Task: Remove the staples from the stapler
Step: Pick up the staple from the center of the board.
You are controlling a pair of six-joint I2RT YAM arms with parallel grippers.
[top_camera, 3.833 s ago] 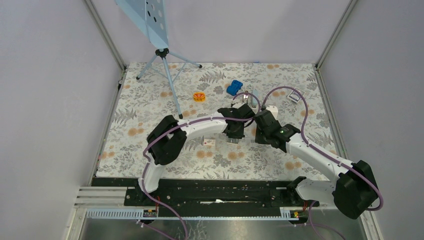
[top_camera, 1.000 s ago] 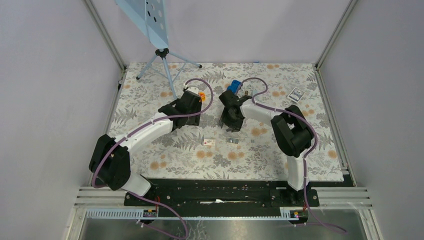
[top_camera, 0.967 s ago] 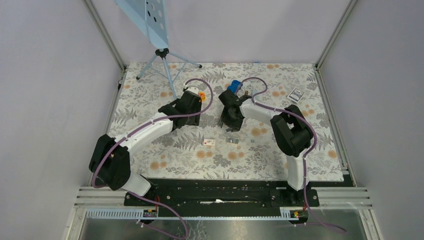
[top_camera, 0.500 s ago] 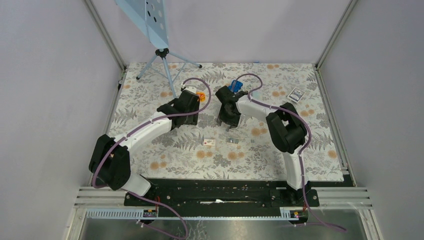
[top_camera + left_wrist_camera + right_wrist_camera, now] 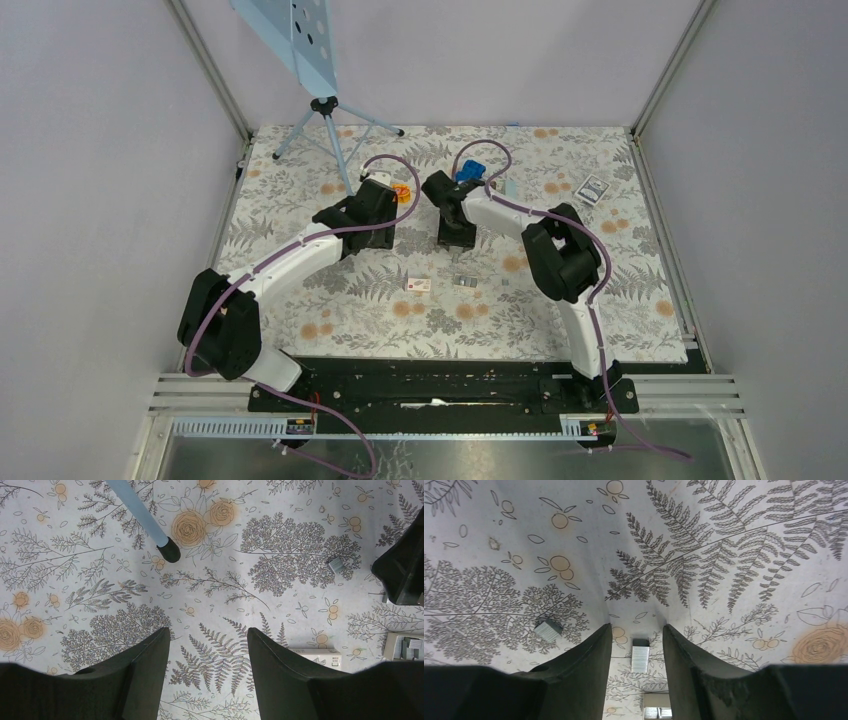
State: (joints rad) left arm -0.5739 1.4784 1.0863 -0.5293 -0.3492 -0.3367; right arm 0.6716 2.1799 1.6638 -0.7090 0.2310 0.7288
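Plainly, left gripper point(image 5: 207, 635) and right gripper point(image 5: 636, 630) hung above the table point(image 5: 300, 200), well off its edges. Both stood partly open, empty; the staples point(image 5: 640, 659) showed between the right jaws.

1. Tripod leg point(image 5: 145, 516) w/ black foot stands ahead of left gripper point(image 5: 207, 630), blocks that way.
2. Right arm point(image 5: 402, 560) closes the right side (small white box point(image 5: 315, 655) lies near it).
3. Btw. leg and arm: flat cloth point(image 5: 225, 585), room to pass.
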